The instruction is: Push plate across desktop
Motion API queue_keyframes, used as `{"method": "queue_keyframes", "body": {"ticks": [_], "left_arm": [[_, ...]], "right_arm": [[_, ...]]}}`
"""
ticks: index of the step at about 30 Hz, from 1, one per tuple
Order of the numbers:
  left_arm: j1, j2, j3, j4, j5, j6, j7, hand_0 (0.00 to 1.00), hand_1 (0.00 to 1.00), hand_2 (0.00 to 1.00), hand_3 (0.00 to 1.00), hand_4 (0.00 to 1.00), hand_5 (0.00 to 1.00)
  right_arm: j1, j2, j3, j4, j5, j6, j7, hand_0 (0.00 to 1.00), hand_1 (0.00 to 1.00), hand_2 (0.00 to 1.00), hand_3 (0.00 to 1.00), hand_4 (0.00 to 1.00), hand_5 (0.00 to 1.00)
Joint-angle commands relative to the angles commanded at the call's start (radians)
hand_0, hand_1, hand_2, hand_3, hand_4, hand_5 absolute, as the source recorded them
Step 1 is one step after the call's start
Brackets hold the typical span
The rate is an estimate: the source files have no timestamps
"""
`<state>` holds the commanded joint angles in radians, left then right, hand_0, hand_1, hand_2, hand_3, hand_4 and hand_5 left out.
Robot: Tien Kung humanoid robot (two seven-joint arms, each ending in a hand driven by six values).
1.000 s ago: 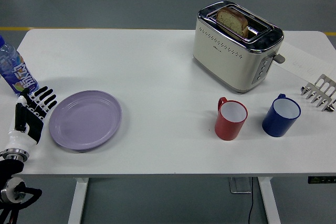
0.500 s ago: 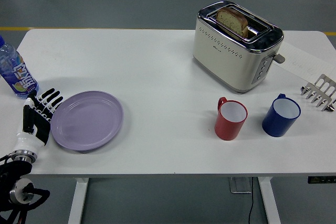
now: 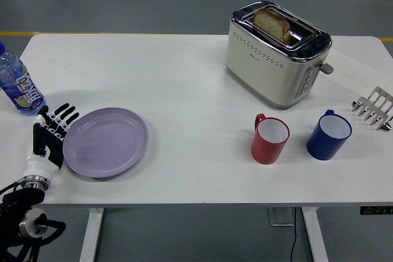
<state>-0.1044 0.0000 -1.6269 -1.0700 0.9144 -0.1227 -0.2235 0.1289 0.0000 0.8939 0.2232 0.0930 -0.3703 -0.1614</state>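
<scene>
A lilac plate [image 3: 105, 142] lies flat on the white table [image 3: 184, 84] near its front left. My left hand [image 3: 52, 133] stands on edge against the plate's left rim, fingers straight and spread, holding nothing. Its black arm comes in from the lower left corner. My right arm is out of view.
A water bottle [image 3: 17, 84] stands just behind my left hand. A cream toaster [image 3: 276, 53] holding bread sits at the back right. A red mug [image 3: 269, 139], a blue mug [image 3: 328, 134] and a metal rack [image 3: 373, 108] stand at the right.
My left hand has moved to the right, and the plate has slid a little to the right with it.
</scene>
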Motion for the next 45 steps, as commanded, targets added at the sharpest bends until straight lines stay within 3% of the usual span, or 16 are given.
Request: {"method": "queue_keyframes", "body": {"ticks": [16, 45], "left_arm": [[0.005, 0.0, 0.062, 0.004, -0.043, -0.002, -0.004, 0.801, 0.794, 0.741, 0.646, 0.573, 0.998], [-0.054, 0.0, 0.187, 0.013, -0.064, 0.002, 0.0, 0.806, 0.796, 0.743, 0.646, 0.569, 0.998]], "right_arm": [[-0.008, 0.0, 0.02, 0.005, -0.052, -0.011, -0.014, 0.56, 0.467, 0.612, 0.594, 0.344, 0.516], [0.004, -0.001, 0.019, 0.001, -0.055, -0.004, -0.008, 0.558, 0.467, 0.612, 0.594, 0.344, 0.519]]}}
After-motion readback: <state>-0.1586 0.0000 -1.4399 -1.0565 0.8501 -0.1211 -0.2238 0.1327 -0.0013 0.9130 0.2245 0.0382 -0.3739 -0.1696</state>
